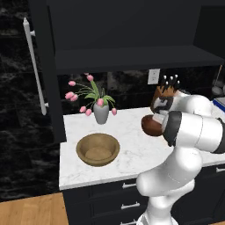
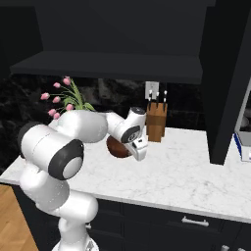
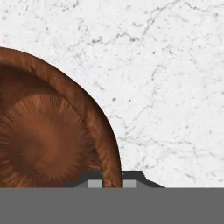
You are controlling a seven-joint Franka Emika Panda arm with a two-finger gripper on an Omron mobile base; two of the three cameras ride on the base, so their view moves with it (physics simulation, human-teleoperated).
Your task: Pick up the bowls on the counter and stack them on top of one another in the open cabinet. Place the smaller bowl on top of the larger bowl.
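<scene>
The open cabinet (image 1: 132, 44) is the biggest thing here: flat matte navy-black panels, a dark shelf (image 1: 136, 59) running level across it, and a door swung out at the left with a long white bar handle (image 1: 35, 66) standing upright.

Below it lies the worktop (image 1: 132, 154), a white marble-patterned slab with faint grey veins and a square front edge, over dark drawers (image 1: 110, 197) with short silver pulls.

The larger bowl (image 1: 98, 149) sits upright on the worktop toward its left front, mouth facing up. It is wide, shallow and round, light tan wood with a thick rim and a paler inside.

Behind it, near the wall, stands a grey vase (image 1: 100, 113) of pink tulips. A wooden knife block (image 2: 157, 122) stands upright at the back, well apart from the tan bowl.

The smaller bowl (image 2: 117, 146) is glossy dark reddish-brown, round and deeper, with fine radial grain inside. It is raised clear of the worktop, right of the tan bowl and in front of the knife block. Being round, it has no long axis; in the hand view its rim curves as a thick arc and its hollow faces the camera.

The hand (image 3: 113, 180) grips that rim, one dark fingertip (image 3: 94, 181) on the inner side and the other on the outer, set narrow on the wall of the bowl.
</scene>
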